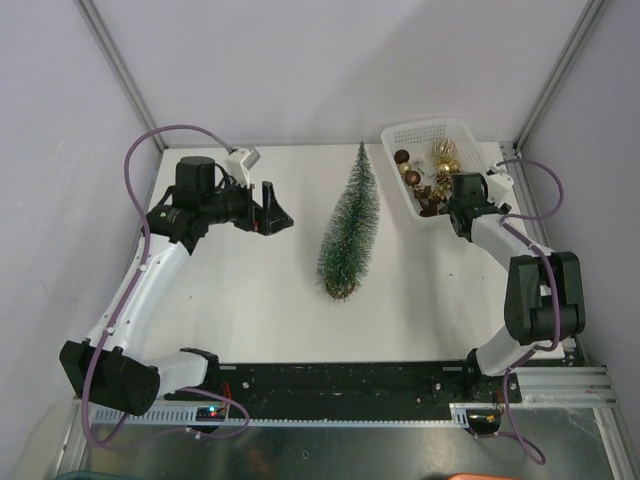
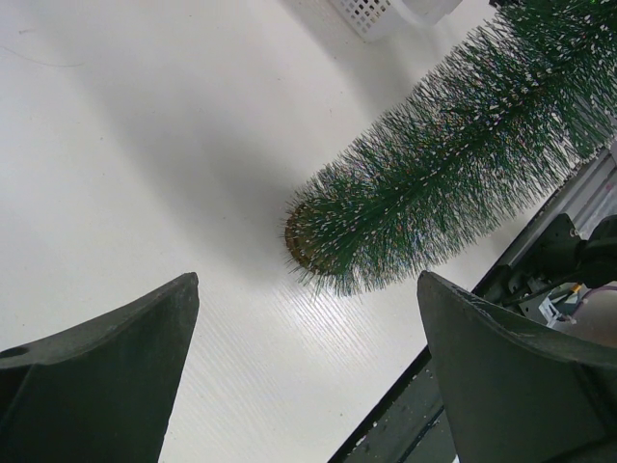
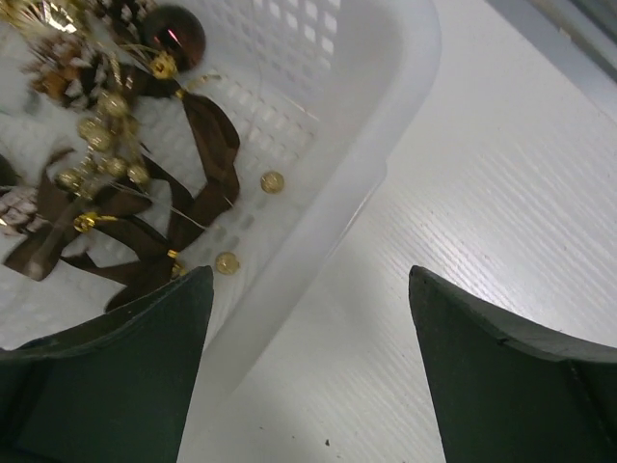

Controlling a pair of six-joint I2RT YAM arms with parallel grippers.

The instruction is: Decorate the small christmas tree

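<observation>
The small christmas tree, a slim dark green frosted cone on a round brown base, stands upright mid-table. My left gripper hovers to its left, pointing at it, a short gap away. In the left wrist view the tree lies beyond the left gripper, which is open and empty. My right gripper hangs over the near rim of the white basket. The right gripper is open and empty, one finger over the basket's inside and the other over the table.
The basket holds a brown bauble, brown ribbon bows, small gold beads and a pine cone. A black rail runs along the near table edge. Grey walls close in the left, back and right sides.
</observation>
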